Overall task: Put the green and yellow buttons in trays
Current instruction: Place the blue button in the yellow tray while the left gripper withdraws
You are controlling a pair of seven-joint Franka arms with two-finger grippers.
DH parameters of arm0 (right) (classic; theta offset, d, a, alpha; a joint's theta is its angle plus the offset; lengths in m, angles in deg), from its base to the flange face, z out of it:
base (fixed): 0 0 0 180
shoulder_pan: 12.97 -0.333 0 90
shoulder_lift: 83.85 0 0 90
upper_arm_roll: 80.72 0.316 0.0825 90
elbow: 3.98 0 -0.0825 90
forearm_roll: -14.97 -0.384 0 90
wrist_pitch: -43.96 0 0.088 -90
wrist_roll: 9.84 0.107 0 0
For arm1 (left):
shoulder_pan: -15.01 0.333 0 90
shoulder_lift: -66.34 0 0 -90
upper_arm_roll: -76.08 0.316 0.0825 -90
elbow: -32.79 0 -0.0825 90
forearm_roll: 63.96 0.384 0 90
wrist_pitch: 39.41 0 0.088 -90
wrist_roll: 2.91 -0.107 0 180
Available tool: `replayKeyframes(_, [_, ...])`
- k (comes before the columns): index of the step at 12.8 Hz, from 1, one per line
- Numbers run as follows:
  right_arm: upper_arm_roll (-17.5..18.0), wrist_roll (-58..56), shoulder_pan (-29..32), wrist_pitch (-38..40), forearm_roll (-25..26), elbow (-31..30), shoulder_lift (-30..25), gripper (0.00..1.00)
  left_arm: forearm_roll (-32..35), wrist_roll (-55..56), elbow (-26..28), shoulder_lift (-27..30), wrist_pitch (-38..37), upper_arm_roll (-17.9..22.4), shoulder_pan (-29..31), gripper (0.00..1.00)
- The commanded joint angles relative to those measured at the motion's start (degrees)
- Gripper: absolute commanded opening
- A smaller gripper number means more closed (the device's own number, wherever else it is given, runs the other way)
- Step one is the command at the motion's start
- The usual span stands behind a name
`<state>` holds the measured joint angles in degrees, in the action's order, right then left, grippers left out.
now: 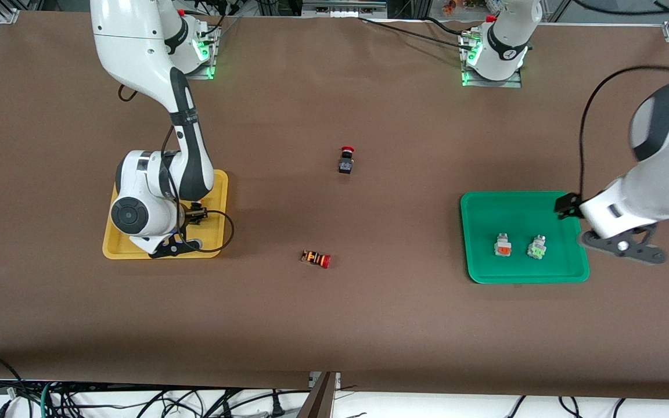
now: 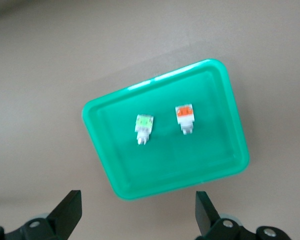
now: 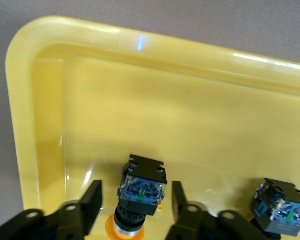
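Note:
The yellow tray (image 1: 218, 188) lies at the right arm's end of the table. My right gripper (image 1: 194, 216) is low in it, open. In the right wrist view the right gripper (image 3: 135, 200) has its fingers on either side of a black-bodied button with a yellow-orange cap (image 3: 140, 192), with a gap on each side. A second such button (image 3: 281, 204) lies beside it on the yellow tray (image 3: 40, 100). The green tray (image 1: 485, 212) holds the orange-faced switch (image 1: 503, 245) and the green-faced switch (image 1: 536, 247). My left gripper (image 1: 622, 247) is open and empty, in the air beside the green tray (image 2: 215, 150).
A black-bodied switch with a red cap (image 1: 346, 159) stands mid-table. A red-capped switch with an orange-striped body (image 1: 316, 258) lies nearer the front camera. Both are on the brown table cover between the trays.

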<state>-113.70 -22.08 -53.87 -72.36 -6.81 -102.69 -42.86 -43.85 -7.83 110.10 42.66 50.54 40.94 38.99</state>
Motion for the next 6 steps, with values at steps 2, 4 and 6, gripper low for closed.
replayKeyframes(2, [-0.5, -0.7, -0.1, 1.6, -1.2, 2.1, -0.9, 1.00, -8.1, 3.7, -1.3, 10.5, -5.1, 13.2, -9.6, 1.00])
replayKeyframes(4, [1.1, 1.7, 2.6, 5.4, -1.1, 5.6, -1.1, 1.00, -14.1, 5.7, 5.1, 16.4, -1.4, 25.8, -17.5, 1.00])
replayKeyframes(6, [11.6, 6.5, 10.7, 5.8, 4.9, 5.9, -5.3, 1.00, -15.5, 5.8, 13.0, 22.2, 4.4, 30.2, -21.5, 1.00])
